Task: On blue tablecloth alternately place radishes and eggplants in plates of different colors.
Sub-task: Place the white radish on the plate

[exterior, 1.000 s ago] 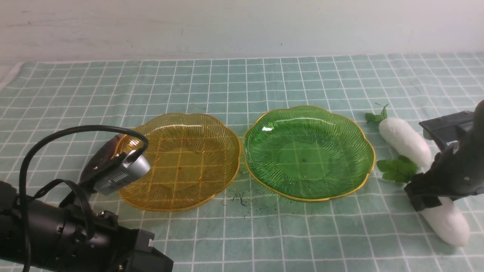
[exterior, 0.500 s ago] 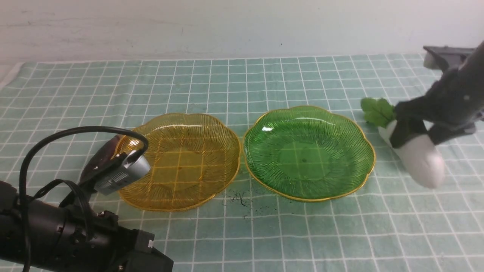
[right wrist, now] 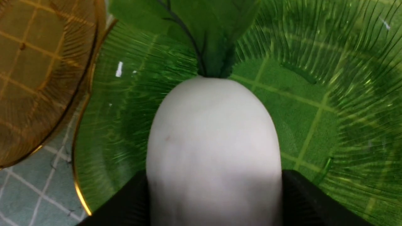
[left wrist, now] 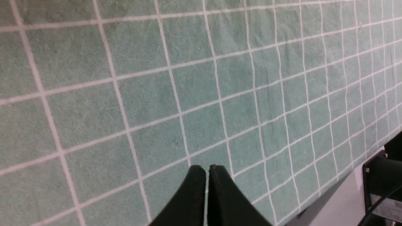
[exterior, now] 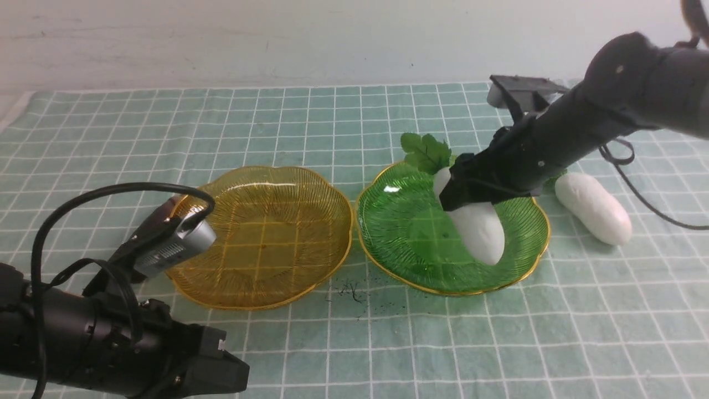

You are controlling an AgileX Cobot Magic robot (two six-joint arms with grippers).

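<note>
My right gripper (exterior: 471, 194) is shut on a white radish (exterior: 479, 235) and holds it tilted over the green plate (exterior: 388, 260), leaves (exterior: 425, 151) uppermost. Its lower end is close to the plate floor; I cannot tell if it touches. In the right wrist view the radish (right wrist: 213, 131) sits between the black fingers (right wrist: 309, 201) above the green plate (right wrist: 345, 94). The second radish (exterior: 592, 208) lies on the blue tablecloth (exterior: 343, 122) right of the green plate. The amber plate (exterior: 260, 233) is empty. My left gripper (left wrist: 207, 168) is shut and empty above the cloth. No eggplant shows clearly.
The left arm and its wrist camera (exterior: 171, 249) cover the near-left corner and overlap the amber plate's left rim. Dark specks (exterior: 352, 291) lie on the cloth in front of the two plates. The table's near edge (left wrist: 329, 188) shows in the left wrist view.
My right gripper lifted the nearer radish off the cloth at the right and carried it left to above the green plate. The left arm shifted slightly.
</note>
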